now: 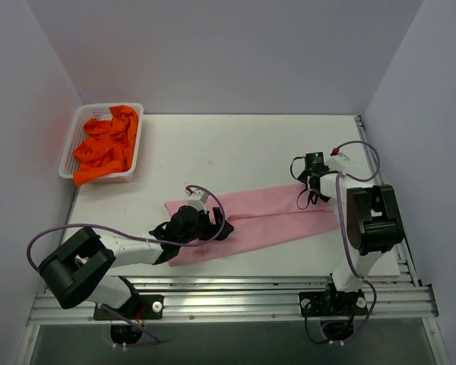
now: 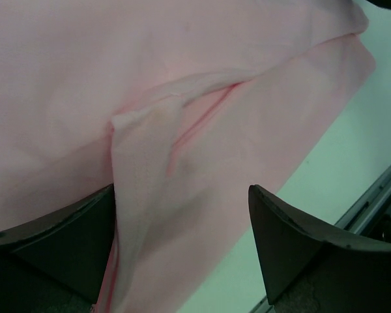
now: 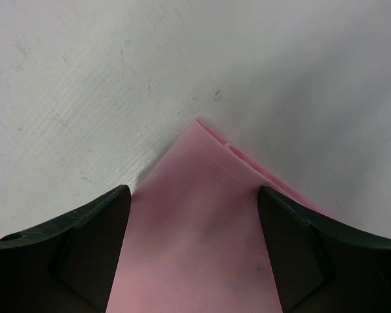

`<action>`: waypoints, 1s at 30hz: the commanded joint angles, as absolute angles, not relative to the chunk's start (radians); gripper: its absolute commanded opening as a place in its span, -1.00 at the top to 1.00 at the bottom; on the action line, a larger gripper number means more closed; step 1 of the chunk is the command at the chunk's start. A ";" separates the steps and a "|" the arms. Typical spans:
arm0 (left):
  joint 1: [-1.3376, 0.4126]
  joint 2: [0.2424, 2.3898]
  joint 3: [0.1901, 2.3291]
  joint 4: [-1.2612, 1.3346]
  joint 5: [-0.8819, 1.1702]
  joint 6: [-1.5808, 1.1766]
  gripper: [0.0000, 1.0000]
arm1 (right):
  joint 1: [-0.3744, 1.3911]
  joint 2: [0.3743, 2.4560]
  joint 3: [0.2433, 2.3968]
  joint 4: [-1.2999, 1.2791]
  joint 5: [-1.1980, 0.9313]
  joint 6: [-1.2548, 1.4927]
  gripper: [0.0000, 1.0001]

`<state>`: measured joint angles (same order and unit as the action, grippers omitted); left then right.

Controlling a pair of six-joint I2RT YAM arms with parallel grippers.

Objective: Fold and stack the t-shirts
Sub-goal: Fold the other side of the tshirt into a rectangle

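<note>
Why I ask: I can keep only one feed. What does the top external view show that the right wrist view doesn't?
Only top external: the white mesh basket holding orange t-shirts, and the left gripper at the pink t-shirt's left end. Only right wrist: the shirt's stitched corner up close, lying between open fingers. Both: the pink t-shirt, the right gripper, the white table.

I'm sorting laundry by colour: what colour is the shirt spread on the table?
The shirt is plain light pink, clearest in the top view.
</note>
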<state>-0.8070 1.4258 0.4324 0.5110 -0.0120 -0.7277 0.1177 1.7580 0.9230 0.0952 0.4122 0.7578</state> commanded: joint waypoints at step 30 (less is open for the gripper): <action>-0.819 1.357 0.547 0.176 -0.396 -0.861 -0.15 | 0.175 1.617 0.861 0.095 0.411 0.758 0.33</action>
